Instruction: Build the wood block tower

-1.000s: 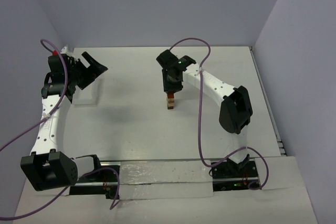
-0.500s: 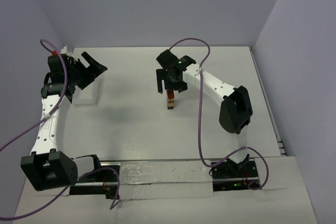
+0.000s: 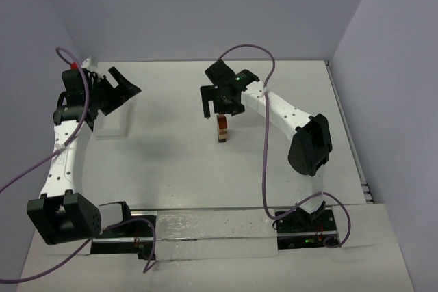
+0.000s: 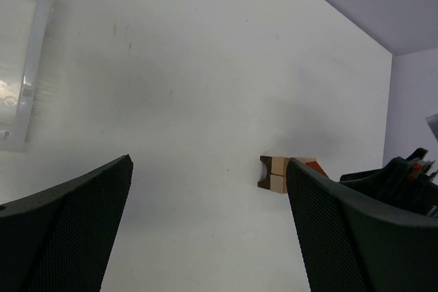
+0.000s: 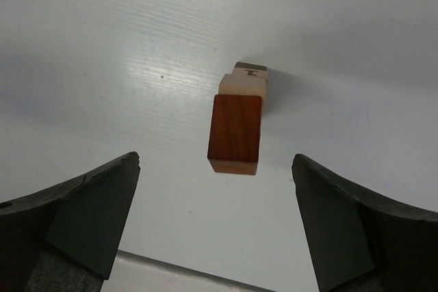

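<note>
In the top view the wood block tower (image 3: 222, 130) stands as a narrow stack near the middle of the table (image 3: 171, 162). The right gripper (image 3: 220, 108) hangs just above it with its jaws spread wide, clear of the blocks on both sides. Judged from that, the top piece is set and left to stand alone. The left gripper (image 3: 123, 84) sits well apart at the far left, near a clear plastic box (image 3: 113, 124), also spread and empty, likely kept out of the stack's way

The left wrist view looks across the table between its own parted fingers (image 4: 68, 230). The tower shows small and distant, tan and reddish-brown, with the right arm (image 4: 400, 179) just beside it

The right wrist view looks down on a reddish-brown block (image 5: 235, 133) capping a tan cube (image 5: 243, 85), centred between the open fingers, neither one touching it
</note>
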{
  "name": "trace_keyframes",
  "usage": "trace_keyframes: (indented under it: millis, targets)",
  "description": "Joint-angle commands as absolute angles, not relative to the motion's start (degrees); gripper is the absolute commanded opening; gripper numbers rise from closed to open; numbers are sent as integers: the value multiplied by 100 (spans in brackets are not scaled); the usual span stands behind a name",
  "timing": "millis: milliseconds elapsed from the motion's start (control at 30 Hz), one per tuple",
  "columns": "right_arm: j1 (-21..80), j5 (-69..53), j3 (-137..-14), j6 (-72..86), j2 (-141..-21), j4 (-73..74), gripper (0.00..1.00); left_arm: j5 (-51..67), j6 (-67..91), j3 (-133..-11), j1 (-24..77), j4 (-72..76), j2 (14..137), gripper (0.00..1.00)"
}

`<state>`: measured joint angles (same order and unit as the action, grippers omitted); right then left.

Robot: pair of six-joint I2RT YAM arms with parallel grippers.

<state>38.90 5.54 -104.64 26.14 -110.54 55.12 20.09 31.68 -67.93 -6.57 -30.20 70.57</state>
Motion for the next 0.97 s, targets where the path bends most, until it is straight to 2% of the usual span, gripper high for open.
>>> trace_keyframes:
  millis: [0, 133, 167, 333, 467, 700, 933]
  targets:
    - [3653, 659, -10691, 2069, -10021, 5153, 100, 2748, 1933, -7431, -702, -3298, 7304, 99]
    - [2728, 221, -10145, 1890, -9240, 4984, 100, 3041, 1092, -7514, -694, -3638, 7558, 99]
    - [2725, 185, -10021, 1855, -9108, 4931, 100, 3006, 1003, -7506, -703, -3717, 7628, 99]
    - [1351, 35, -9049, 1580, -8338, 4464, 100, 2790, 611, -7457, -692, -3898, 8000, 99]
    - [703, 369, -7509, 1205, -7640, 3695, 100, 2331, 308, -7239, -607, -3643, 7966, 99]
    - [492, 729, -6072, 1080, -6762, 3007, 100, 1514, 130, -6759, -373, -3096, 7639, 99]
    - [484, 719, -5626, 1116, -6277, 2848, 100, 1004, 62, -6189, -61, -2761, 7183, 99]
